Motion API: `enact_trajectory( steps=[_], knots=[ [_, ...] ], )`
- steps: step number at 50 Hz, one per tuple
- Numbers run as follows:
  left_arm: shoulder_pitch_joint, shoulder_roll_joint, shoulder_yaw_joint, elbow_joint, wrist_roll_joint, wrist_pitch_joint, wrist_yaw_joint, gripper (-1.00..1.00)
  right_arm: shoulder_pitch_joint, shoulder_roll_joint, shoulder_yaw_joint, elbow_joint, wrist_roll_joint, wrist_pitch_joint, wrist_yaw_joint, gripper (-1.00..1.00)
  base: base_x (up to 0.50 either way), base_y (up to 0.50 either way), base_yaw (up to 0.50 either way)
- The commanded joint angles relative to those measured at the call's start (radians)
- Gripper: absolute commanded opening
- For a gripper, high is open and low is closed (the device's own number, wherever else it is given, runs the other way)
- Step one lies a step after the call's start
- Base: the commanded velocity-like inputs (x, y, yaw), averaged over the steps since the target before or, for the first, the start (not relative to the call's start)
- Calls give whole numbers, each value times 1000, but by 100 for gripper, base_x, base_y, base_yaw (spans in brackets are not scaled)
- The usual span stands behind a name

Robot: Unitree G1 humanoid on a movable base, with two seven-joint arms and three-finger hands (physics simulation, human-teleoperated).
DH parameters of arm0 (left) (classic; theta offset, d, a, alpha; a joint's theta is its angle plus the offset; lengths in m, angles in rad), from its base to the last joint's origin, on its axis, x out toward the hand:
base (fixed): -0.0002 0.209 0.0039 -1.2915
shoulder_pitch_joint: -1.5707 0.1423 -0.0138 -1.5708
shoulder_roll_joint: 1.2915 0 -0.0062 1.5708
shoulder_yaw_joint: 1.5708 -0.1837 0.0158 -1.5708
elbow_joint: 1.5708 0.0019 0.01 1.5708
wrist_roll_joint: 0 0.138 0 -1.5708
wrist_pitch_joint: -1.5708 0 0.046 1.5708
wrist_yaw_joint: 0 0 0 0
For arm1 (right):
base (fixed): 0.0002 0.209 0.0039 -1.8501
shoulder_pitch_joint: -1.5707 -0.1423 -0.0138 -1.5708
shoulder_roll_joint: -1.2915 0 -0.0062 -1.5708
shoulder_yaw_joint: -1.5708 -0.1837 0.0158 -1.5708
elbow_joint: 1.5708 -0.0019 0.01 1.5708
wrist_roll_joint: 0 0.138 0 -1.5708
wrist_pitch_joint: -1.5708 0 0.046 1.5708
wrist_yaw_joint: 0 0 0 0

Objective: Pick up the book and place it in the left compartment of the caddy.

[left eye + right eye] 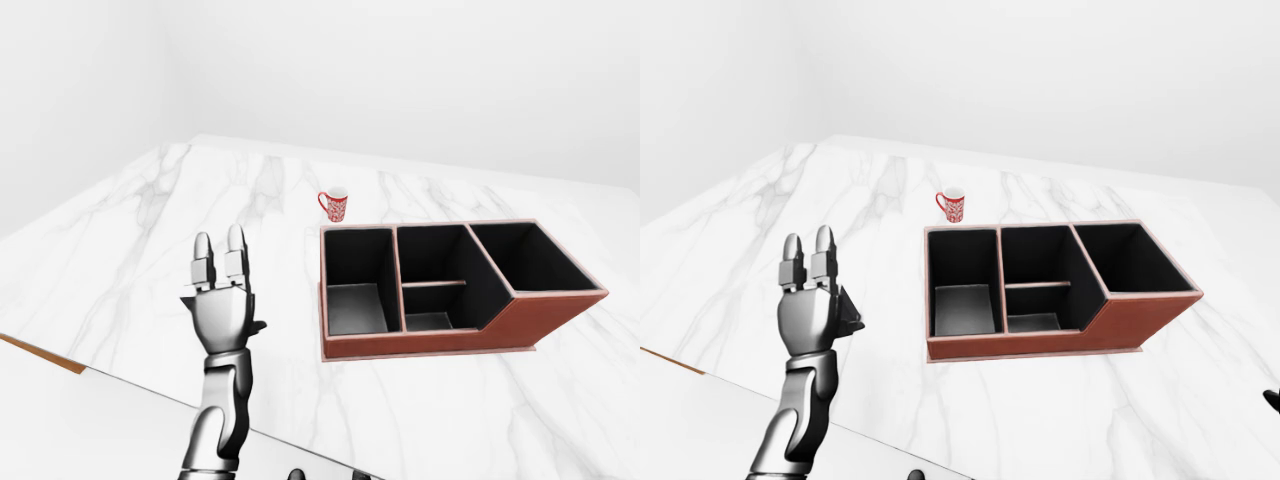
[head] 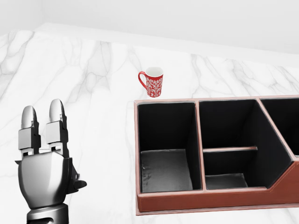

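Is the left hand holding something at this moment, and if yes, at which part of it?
It cannot be told. The left hand stands raised with fingers straight up; a dark shape shows behind the palm, but no grip is visible.
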Motion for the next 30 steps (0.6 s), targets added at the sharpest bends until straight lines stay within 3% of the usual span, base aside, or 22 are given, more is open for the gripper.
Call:
enact_trajectory(
  steps=[1,8,30],
  knots=[
    [-6,3,-14,14,76,32,0,100,-3,-1,5,9,-10,0,1,100,0,0,0],
    [-6,6,-28,31,112,32,0,100,-1,-1,2,-5,-16,0,-10,100,0,0,0],
    [7,-1,-34,15,95,32,0,100,-9,-8,4,9,-61,0,-27,100,0,0,0]
  ],
)
